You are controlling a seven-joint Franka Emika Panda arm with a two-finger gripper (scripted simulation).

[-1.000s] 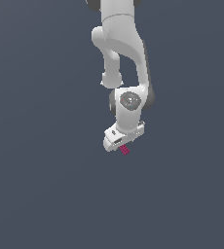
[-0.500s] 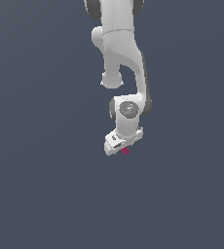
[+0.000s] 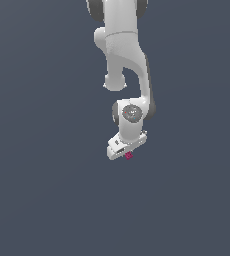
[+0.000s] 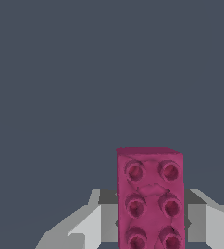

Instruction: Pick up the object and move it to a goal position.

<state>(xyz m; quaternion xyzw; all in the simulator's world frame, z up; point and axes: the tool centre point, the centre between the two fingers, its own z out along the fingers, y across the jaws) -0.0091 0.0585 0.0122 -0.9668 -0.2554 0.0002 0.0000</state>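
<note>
The magenta-pink studded brick (image 4: 150, 197) sits between my gripper's two fingers in the wrist view, with a finger (image 4: 89, 221) pressed against each long side. In the exterior view the brick (image 3: 129, 155) shows as a small pink spot just under the white gripper (image 3: 128, 153), still resting on the surface below the bent arm. The gripper is shut on the brick. Most of the brick is hidden by the hand in the exterior view.
A plain dark grey-blue surface (image 3: 47, 200) fills both views. The white arm (image 3: 122, 55) comes down from the top middle of the exterior view. No goal marker shows.
The arm has moved slightly downward to the brick. The grip on the brick is new.
</note>
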